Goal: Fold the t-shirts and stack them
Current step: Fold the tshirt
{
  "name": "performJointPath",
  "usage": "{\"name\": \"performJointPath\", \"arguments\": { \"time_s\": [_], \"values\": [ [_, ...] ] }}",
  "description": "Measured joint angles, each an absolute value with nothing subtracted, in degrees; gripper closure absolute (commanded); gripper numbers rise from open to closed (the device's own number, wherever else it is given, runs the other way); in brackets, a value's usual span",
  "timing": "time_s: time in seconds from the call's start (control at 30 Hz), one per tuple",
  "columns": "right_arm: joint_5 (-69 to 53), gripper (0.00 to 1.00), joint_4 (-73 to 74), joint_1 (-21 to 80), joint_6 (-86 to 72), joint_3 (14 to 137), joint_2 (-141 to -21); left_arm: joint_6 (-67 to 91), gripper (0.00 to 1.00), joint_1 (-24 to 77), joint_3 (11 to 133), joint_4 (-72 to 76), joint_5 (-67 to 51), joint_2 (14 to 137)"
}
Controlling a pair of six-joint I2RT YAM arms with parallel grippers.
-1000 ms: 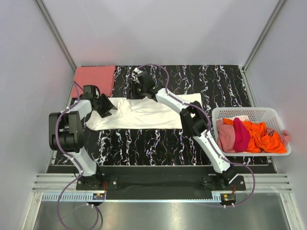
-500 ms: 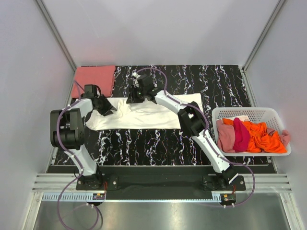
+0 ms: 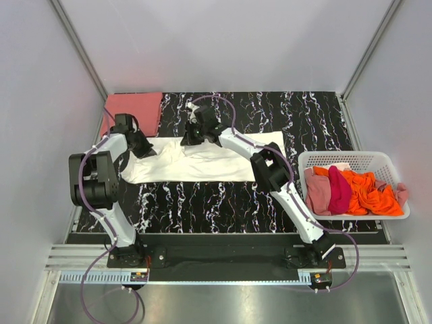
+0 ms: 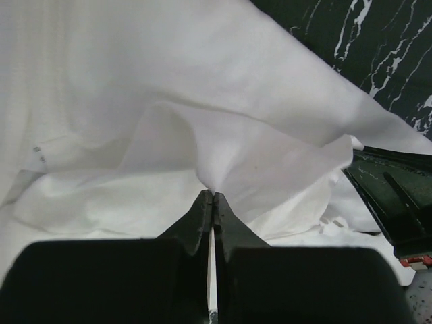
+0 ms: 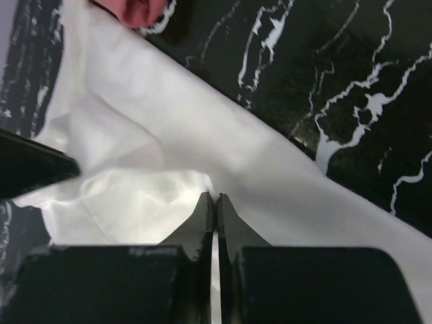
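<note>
A cream-white t-shirt [image 3: 202,160] lies folded into a long band across the black marbled table. My left gripper [image 3: 143,150] is at its left end, shut on a pinch of the white cloth [image 4: 223,169] that rises in a peak from the tips. My right gripper [image 3: 187,139] is at the band's far edge near the middle, shut on the white cloth [image 5: 169,182] too. A salmon-pink t-shirt [image 3: 132,109] lies folded flat at the far left corner; a bit of it [image 5: 138,10] shows in the right wrist view.
A white slatted basket [image 3: 388,162] stands at the right edge of the table, holding crumpled dusty pink [image 3: 317,190], magenta [image 3: 339,189] and orange [image 3: 368,190] shirts. Grey walls close in on three sides. The other arm's black gripper [image 4: 395,199] shows at the right of the left wrist view.
Both grippers have closed on the white shirt's cloth. The left gripper has shifted slightly up and left; the right one has stayed near the far edge.
</note>
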State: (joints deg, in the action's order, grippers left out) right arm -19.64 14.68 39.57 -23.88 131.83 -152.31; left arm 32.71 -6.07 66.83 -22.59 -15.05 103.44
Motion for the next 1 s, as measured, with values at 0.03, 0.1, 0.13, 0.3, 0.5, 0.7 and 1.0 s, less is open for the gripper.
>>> {"name": "performJointPath", "arguments": {
  "time_s": [0.03,0.1,0.13,0.3,0.5,0.7,1.0],
  "values": [
    [-19.31,1.0,14.13,39.55,-23.29,130.26,-151.85,31.46,1.0,-6.5,67.26,-23.79,-14.59,103.24],
    [-18.83,1.0,12.38,39.46,-22.24,126.17,-150.5,29.34,1.0,-7.35,67.83,-25.67,-13.93,102.78],
    [-18.79,1.0,10.87,39.4,-21.98,124.31,-149.8,28.1,1.0,-7.95,67.88,-26.52,-13.56,102.32],
    [-17.98,1.0,2.66,39.62,-19.51,111.94,-142.76,24.77,1.0,-9.82,67.85,-29.32,-13.08,100.18],
    [-19.03,0.9,-8.23,40.14,-18.11,101.03,-136.03,22.46,1.0,-10.2,67.88,-31.05,-13.13,99.63],
    [-21.74,0.73,-12.64,40.34,-16.43,96.44,-133.99,19.22,1.0,-10.59,67.94,-33.91,-10.22,99.68],
    [-24.58,0.67,-11.27,40.34,-16.8,93.71,-130.37,15.92,1.0,-11.51,67.94,-36.91,-4.03,100.25]
  ]
}}
